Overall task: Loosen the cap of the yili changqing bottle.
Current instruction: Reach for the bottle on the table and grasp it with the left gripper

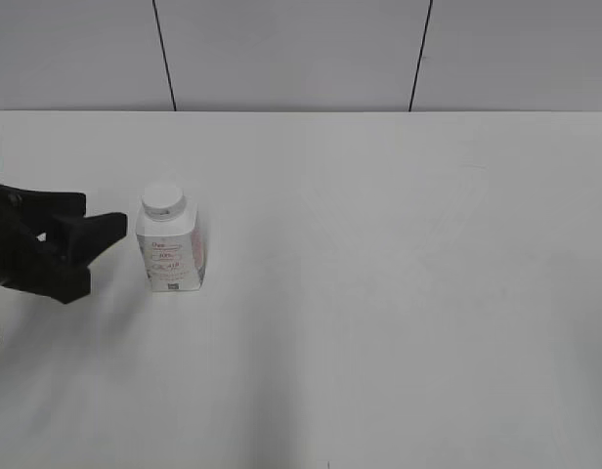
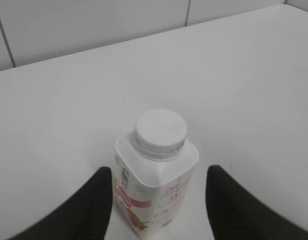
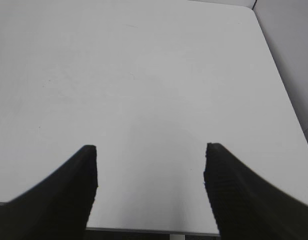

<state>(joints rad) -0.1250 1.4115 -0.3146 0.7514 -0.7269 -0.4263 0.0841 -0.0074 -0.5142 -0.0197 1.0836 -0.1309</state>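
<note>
The yili changqing bottle [image 1: 170,256] stands upright on the left part of the white table, small and white with a pink-and-white label. Its white cap [image 1: 163,199] sits on the neck. My left gripper [image 1: 104,217] hovers just left of the bottle at body height, open. In the left wrist view the bottle [image 2: 156,192] and cap [image 2: 160,129] rise between the two dark fingers, with a clear gap on the right side and the left finger very near the label. My right gripper [image 3: 150,147] is open over bare table with nothing between its fingers, and it is out of the exterior view.
The white table [image 1: 399,293] stretches wide to the right of the bottle. A grey panelled wall [image 1: 291,54] stands behind its far edge. The right wrist view shows the table's near edge [image 3: 149,231] and right edge.
</note>
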